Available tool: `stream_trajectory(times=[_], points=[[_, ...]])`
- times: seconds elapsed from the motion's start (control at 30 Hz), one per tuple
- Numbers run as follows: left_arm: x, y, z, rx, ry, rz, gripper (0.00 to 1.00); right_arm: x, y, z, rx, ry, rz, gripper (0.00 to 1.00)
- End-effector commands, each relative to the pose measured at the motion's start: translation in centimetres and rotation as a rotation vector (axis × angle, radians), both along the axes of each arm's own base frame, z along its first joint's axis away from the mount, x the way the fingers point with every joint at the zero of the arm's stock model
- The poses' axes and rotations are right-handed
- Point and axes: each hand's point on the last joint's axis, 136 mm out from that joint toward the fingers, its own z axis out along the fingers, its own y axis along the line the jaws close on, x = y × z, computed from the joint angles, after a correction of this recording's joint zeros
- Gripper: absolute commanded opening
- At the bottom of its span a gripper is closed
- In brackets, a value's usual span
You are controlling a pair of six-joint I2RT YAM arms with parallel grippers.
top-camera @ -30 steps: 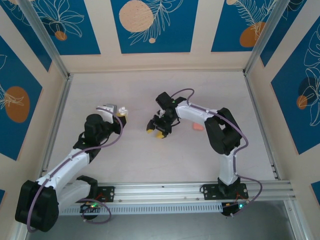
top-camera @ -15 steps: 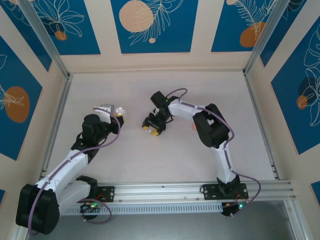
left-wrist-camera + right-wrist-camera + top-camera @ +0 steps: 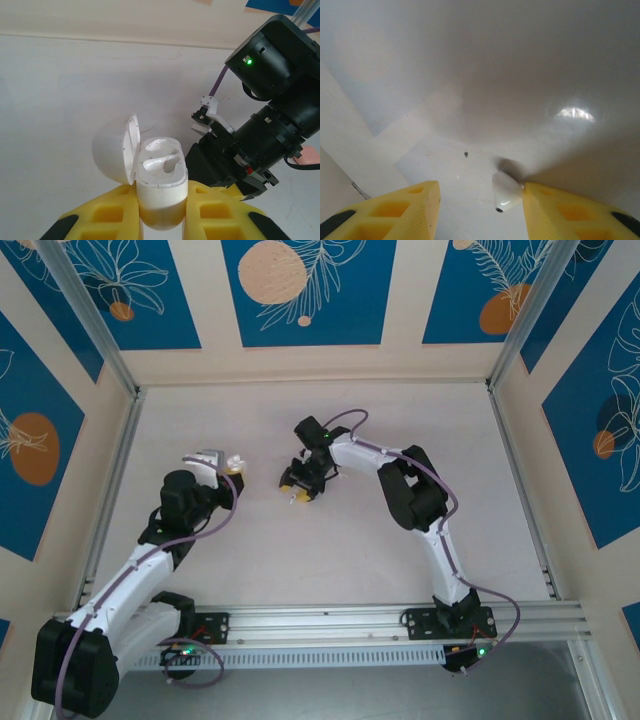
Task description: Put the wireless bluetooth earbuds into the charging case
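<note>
**A:** Where do we stand?

**B:** Our left gripper (image 3: 160, 197) is pinching the white charging case (image 3: 161, 175) and holding it upright. The lid (image 3: 112, 155) is swung open to one side and the 2 sockets (image 3: 159, 152) face up. Our right gripper (image 3: 480, 191) has its fingers (image 3: 402, 210) spread. 1 white earbud (image 3: 506, 192) sits between them, right against 1 finger and well clear of the other.

**A:** So nothing is gripped on that side?

**B:** Not that we can see. The earbud seems to lie on the pale surface (image 3: 470, 75). That wrist view is blurred, though, so we can't rule out that it is clinging to the finger.

**A:** And the 2 grippers?

**B:** From overhead they are near each other but apart.

**A:** How do we do this pick well?

**B:** We should shift sideways until the earbud is centred between the fingers, then close slowly. Something that small and smooth will probably squirt out if 1 finger reaches it first. We would take it by the rounded body, leaving the stem free to point down into a socket.

**A:** And the left side?

**B:** We hold the case steady and upright, with the lid turned away from the line of approach.
</note>
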Motion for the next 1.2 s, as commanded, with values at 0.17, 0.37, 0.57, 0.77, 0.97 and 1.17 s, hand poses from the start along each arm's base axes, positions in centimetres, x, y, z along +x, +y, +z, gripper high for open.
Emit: stream_trajectory(times=[0.17,0.37,0.57,0.77,0.97,1.17], points=[[-0.1,1.0,-0.1,0.033,-0.004,0.026,0.19,1.6,-0.4,1.0,-0.051,-0.076,0.058,0.47],[-0.3,1.4,-0.1,0.055,-0.004,0.036,0.19,1.2,-1.3,3.1,-0.161,-0.177,0.21,0.47],[-0.5,1.4,-0.2,0.049,0.004,0.031,0.19,0.7,-0.8,3.7,-0.145,-0.271,0.428,0.48],[-0.6,1.3,-0.2,0.04,0.006,0.031,0.18,1.3,1.8,4.7,-0.009,-0.311,0.491,0.51],[-0.7,1.5,0.0,0.038,0.003,0.038,0.19,1.7,4.8,5.2,0.137,-0.346,0.541,0.51],[-0.8,1.6,0.0,0.05,0.006,0.043,0.19,2.0,5.1,3.7,0.133,-0.329,0.571,0.51]])
